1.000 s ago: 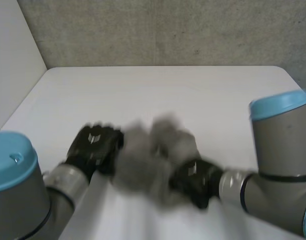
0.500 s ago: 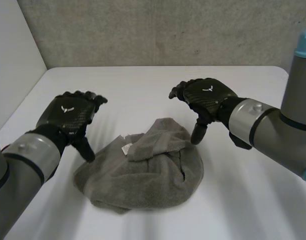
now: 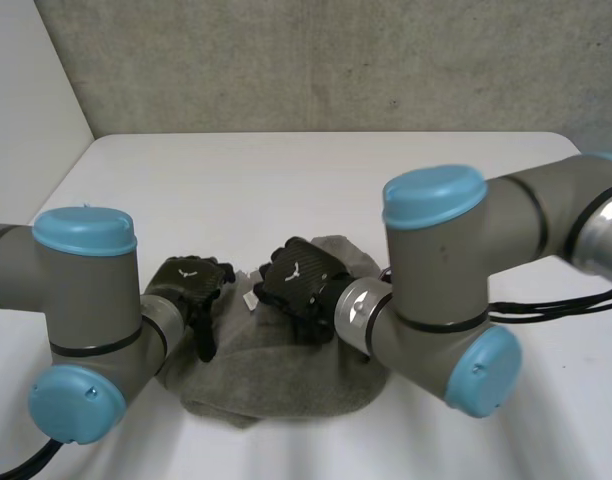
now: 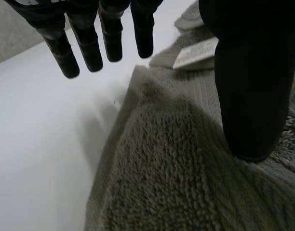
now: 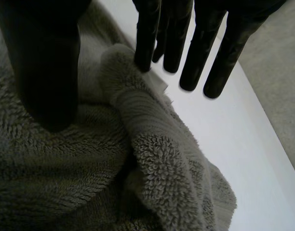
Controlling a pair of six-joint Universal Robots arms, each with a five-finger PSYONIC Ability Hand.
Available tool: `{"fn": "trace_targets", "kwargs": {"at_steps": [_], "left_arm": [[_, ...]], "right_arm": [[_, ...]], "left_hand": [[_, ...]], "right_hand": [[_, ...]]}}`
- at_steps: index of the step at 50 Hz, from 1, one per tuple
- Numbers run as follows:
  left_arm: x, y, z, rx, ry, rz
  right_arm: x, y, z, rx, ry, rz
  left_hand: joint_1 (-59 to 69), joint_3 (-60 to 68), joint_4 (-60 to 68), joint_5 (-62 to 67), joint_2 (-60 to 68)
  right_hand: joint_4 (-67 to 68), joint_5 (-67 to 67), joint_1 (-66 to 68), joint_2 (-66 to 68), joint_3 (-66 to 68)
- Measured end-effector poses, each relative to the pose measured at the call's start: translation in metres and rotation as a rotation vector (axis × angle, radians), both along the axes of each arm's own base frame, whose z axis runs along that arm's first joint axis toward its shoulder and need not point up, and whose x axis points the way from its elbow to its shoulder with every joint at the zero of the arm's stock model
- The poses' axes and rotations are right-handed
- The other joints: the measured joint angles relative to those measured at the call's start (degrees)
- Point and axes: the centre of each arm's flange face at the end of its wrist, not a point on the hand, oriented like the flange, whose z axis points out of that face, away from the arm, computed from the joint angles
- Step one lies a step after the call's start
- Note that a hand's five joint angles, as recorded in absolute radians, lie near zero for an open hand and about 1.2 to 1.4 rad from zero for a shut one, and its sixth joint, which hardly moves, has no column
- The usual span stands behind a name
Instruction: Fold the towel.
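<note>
Fingers (image 4: 109,43) of your left hand (image 3: 189,283) are straight and spread in its wrist view, hanging over the edge of the towel (image 4: 176,168) and the white table (image 3: 316,190) with nothing held. Its thumb (image 4: 248,86) points down at the pile, and you cannot tell whether the tip touches. On the right hand (image 3: 296,278) the fingers (image 5: 147,33) are straight too and grip nothing; one tip is close by a raised fold, and the thumb (image 5: 46,62) is over the cloth. From the head camera both arms cover part of the towel, and the hands show you their backs. Count one grey towel, crumpled in a heap near the robot, one white label (image 4: 195,53) on it between the hands, and two hands, both at the heap's far side
</note>
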Motion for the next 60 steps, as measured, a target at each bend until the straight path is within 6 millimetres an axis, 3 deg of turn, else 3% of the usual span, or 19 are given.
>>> {"fn": "trace_targets", "kwargs": {"at_steps": [4, 6, 8, 11, 17, 21, 26, 30, 33, 37, 41, 45, 48, 49, 55, 58, 60], "left_arm": [[0.001, 0.002, -0.005, 0.013, -0.01, 0.0], [0.001, 0.003, -0.006, 0.018, -0.013, -0.001], [0.002, 0.004, -0.007, 0.022, -0.015, -0.002], [0.001, 0.004, -0.007, 0.014, -0.01, -0.005], [-0.007, -0.011, 0.005, -0.076, 0.016, -0.016], [-0.018, -0.033, 0.038, -0.222, 0.065, -0.013], [-0.024, -0.056, 0.131, -0.484, 0.271, 0.078], [-0.017, -0.054, 0.179, -0.581, 0.443, 0.147], [-0.013, -0.047, 0.189, -0.584, 0.514, 0.173], [-0.007, -0.036, 0.166, -0.505, 0.513, 0.185], [0.001, -0.015, 0.106, -0.333, 0.418, 0.165], [0.011, 0.01, 0.055, -0.173, 0.333, 0.134], [0.019, 0.028, 0.028, -0.078, 0.29, 0.117], [0.023, 0.035, 0.019, -0.042, 0.274, 0.112], [0.034, 0.059, 0.001, 0.053, 0.224, 0.094], [0.037, 0.064, 0.01, 0.031, 0.215, 0.081], [0.037, 0.064, 0.019, -0.003, 0.216, 0.072]], "right_arm": [[0.006, -0.007, -0.01, -0.058, 0.001, -0.015], [0.009, -0.013, -0.011, -0.09, -0.014, -0.036], [0.012, -0.023, -0.006, -0.139, -0.047, -0.079], [0.014, -0.04, 0.012, -0.214, -0.122, -0.17], [0.008, -0.071, 0.071, -0.301, -0.335, -0.344], [-0.007, -0.095, 0.13, -0.364, -0.563, -0.436], [-0.042, -0.117, 0.201, -0.451, -0.859, -0.499], [-0.066, -0.125, 0.221, -0.47, -0.946, -0.527], [-0.08, -0.129, 0.216, -0.44, -0.926, -0.559], [-0.093, -0.129, 0.179, -0.304, -0.769, -0.606], [-0.105, -0.114, 0.112, -0.044, -0.485, -0.619], [-0.117, -0.093, 0.064, 0.148, -0.273, -0.605], [-0.128, -0.08, 0.04, 0.227, -0.154, -0.599], [-0.133, -0.077, 0.032, 0.246, -0.109, -0.6], [-0.154, -0.075, 0.022, 0.238, -0.016, -0.622], [-0.162, -0.078, 0.031, 0.2, -0.03, -0.643], [-0.164, -0.079, 0.037, 0.178, -0.049, -0.65]], "left_hand": [[8.45, 8.51, 8.74, 8.48, 8.48], [13.66, 13.62, 13.28, 12.99, 13.64], [28.06, 27.16, 27.41, 26.81, 27.22], [43.29, 43.57, 43.87, 43.42, 43.69], [48.41, 49.82, 50.06, 48.71, 49.88], [49.16, 50.62, 50.91, 49.51, 50.68], [49.7, 50.83, 51.13, 49.73, 50.87], [49.73, 50.87, 51.16, 49.98, 50.92], [49.73, 50.88, 51.17, 49.99, 50.92], [49.92, 50.89, 51.17, 50.26, 50.94], [49.92, 50.91, 51.18, 50.26, 50.96], [49.92, 50.94, 51.18, 50.26, 50.97], [49.92, 50.95, 51.19, 50.26, 50.97], [49.92, 50.95, 51.19, 50.26, 50.98], [49.92, 50.96, 51.19, 50.26, 50.98], [44.72, 44.82, 45.57, 45.44, 44.83], [33.72, 33.63, 34.88, 34.8, 33.5]], "right_hand": [[20.4, 20.13, 21.27, 21.87, 21.19], [37.05, 36.0, 37.06, 37.8, 36.67], [43.81, 43.26, 43.56, 43.87, 43.36], [44.66, 43.71, 43.66, 43.91, 43.96], [44.66, 43.72, 43.67, 43.91, 43.96], [44.67, 43.72, 43.73, 43.91, 43.96], [44.67, 43.7, 43.86, 43.92, 43.96], [44.67, 43.72, 43.86, 43.92, 43.97], [44.68, 43.75, 43.86, 43.92, 43.99], [44.68, 43.96, 43.86, 43.92, 44.0], [44.7, 43.96, 43.86, 43.92, 44.0], [44.7, 43.96, 43.86, 43.92, 44.02], [44.69, 43.95, 43.85, 43.91, 44.02], [39.73, 38.74, 38.07, 39.1, 39.19], [-10.63, -13.22, -12.14, -12.98, -11.31], [-17.27, -19.11, -18.59, -18.31, -18.4], [-17.27, -19.11, -18.89, -18.31, -18.4]]}}
